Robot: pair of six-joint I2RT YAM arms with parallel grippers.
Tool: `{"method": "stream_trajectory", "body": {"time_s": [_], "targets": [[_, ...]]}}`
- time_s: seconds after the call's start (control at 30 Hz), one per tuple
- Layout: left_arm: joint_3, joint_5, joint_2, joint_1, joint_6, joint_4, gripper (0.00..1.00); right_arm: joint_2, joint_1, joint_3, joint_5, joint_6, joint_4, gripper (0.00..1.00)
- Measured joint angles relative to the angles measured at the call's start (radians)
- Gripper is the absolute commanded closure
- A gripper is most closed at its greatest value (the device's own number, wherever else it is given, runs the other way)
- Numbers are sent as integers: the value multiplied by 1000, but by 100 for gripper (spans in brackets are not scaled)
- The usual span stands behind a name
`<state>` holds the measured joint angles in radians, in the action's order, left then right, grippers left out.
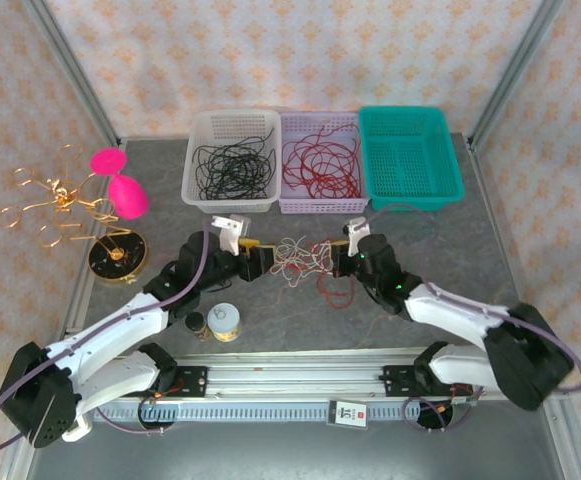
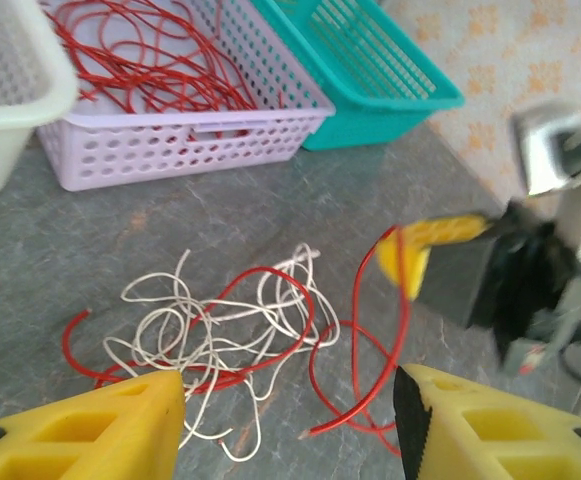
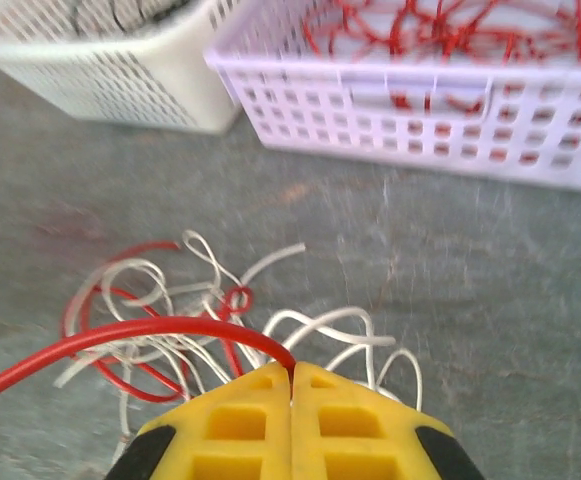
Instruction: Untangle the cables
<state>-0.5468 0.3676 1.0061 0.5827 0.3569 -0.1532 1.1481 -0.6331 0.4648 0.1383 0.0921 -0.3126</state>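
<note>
— From above?
— Grey marbled table (image 1: 300, 325), patterned walls (image 1: 300, 60). Off-white and red cables (image 1: 302, 262) lie tangled mid-table, before three baskets (image 1: 320, 204).
— Left wrist?
— The left gripper (image 2: 288, 420) hovers over the tangle, fingers well apart, nothing between them.
— Right wrist?
— The right gripper (image 3: 292, 380) is pinched closed on a red cable (image 3: 140, 332).

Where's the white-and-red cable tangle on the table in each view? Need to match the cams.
Top external: tangle at centre, in front of the lilac basket.
Left wrist: lower left of centre, just beyond the open left gripper.
Right wrist: lower left, ahead of the right gripper, which is shut on a red cable.
Shared landmark: the lilac basket, behind the tangle in all three.
</note>
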Motion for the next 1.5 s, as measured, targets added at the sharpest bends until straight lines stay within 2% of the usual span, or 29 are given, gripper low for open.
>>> {"method": "stream_trajectory", "body": {"time_s": [0.1, 0.2, 0.33, 0.57, 0.7, 0.93, 0.97, 1.1, 1.17, 1.2, 1.23, 1.33, 1.37, 1.43, 1.5], "targets": [[-8, 72, 34, 3, -43, -1, 43, -115, 0, 24, 0, -6, 75, 100], [-26, 161, 63, 14, -94, -12, 37, -171, 0, 80, 1, -28, 150, 100], [-99, 260, 97, 22, -177, -16, 32, -183, 0, 160, 30, -49, 202, 100], [-262, 362, 146, 22, -284, -5, 31, -137, 0, 225, 104, -95, 228, 100], [-322, 382, 188, 23, -336, 63, 31, -97, -1, 243, 145, -113, 243, 100], [-446, 381, 326, 23, -403, 195, 38, -96, -6, 245, 178, -116, 242, 100], [-453, 381, 338, 23, -408, 203, 39, -96, -10, 246, 178, -116, 242, 100], [-476, 380, 373, 24, -415, 223, 61, -84, -17, 261, 181, -116, 237, 100], [-505, 380, 401, 24, -418, 240, 80, -75, -19, 268, 180, -117, 237, 100], [-521, 378, 413, 25, -420, 248, 92, -69, -19, 270, 180, -117, 235, 100], [-533, 375, 423, 25, -420, 256, 100, -65, -19, 270, 180, -117, 232, 100], [-549, 344, 430, 26, -414, 266, 100, -58, -19, 270, 173, -117, 230, 100], [-550, 331, 426, 26, -410, 266, 100, -58, -21, 270, 169, -117, 229, 95], [-550, 307, 414, 26, -399, 267, 100, -58, -23, 270, 163, -117, 217, 66], [-550, 296, 397, 26, -385, 267, 100, -58, -23, 265, 161, -109, 190, 45]]}}
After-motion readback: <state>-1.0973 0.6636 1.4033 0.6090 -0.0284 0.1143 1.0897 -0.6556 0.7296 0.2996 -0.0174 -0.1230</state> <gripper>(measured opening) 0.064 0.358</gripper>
